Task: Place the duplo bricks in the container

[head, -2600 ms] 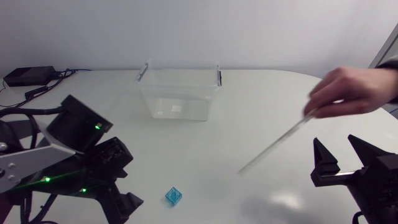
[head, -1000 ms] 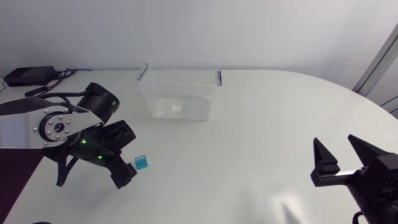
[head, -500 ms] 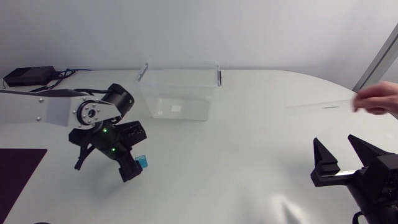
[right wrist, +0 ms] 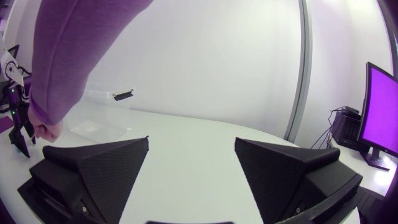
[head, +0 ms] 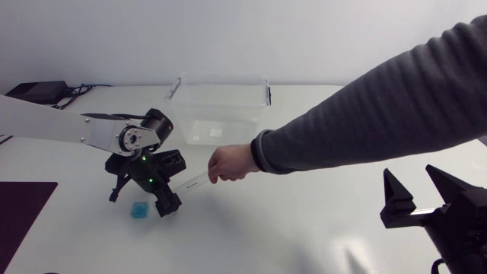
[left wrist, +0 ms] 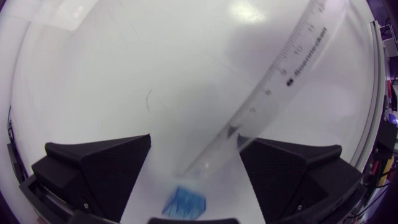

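A translucent blue duplo brick (head: 139,210) lies on the white table at the front left. My left gripper (head: 141,201) hangs over it, open, one finger on each side without touching. In the left wrist view the brick (left wrist: 185,203) sits between the fingers (left wrist: 99,168), close to the palm. A person's hand (head: 228,164) reaches across the table with a clear ruler (head: 189,183); the ruler (left wrist: 273,87) has its tip just ahead of the brick. The clear plastic container (head: 221,110) stands behind, holding nothing. My right gripper (head: 419,199) is open at the front right.
The person's grey sleeve (head: 380,106) spans the table's right half above the surface, also filling part of the right wrist view as the sleeve (right wrist: 81,50). A dark mat (head: 23,205) lies at the front left edge.
A person's arm has come in from the right with the ruler. The brick has slid left. My left gripper stays over it. The right arm has not moved.
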You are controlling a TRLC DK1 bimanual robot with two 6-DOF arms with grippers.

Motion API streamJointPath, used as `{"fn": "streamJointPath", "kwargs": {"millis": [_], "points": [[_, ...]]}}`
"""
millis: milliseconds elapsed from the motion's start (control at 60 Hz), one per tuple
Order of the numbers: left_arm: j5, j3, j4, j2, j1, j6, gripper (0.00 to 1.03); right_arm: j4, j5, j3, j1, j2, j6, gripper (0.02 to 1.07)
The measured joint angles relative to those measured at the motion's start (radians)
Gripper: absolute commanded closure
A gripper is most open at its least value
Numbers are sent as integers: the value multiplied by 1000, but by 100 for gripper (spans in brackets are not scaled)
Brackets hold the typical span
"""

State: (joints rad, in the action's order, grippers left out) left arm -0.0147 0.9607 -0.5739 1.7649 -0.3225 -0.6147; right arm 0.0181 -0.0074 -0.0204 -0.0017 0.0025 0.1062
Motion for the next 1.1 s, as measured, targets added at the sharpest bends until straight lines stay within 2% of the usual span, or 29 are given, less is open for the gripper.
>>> {"fn": "streamJointPath", "kwargs": {"millis": [400,650,867,1100], "points": [[-3,7,3,16,14,-9,7,0,0,0,0,0,0,7],[19,1,-29,-135,94,8,6,0,0,0,0,0,0,7],[50,-115,-34,-326,148,42,6,0,0,0,0,0,0,7],[55,-190,-100,-433,272,23,6,0,0,0,0,0,0,7]]}}
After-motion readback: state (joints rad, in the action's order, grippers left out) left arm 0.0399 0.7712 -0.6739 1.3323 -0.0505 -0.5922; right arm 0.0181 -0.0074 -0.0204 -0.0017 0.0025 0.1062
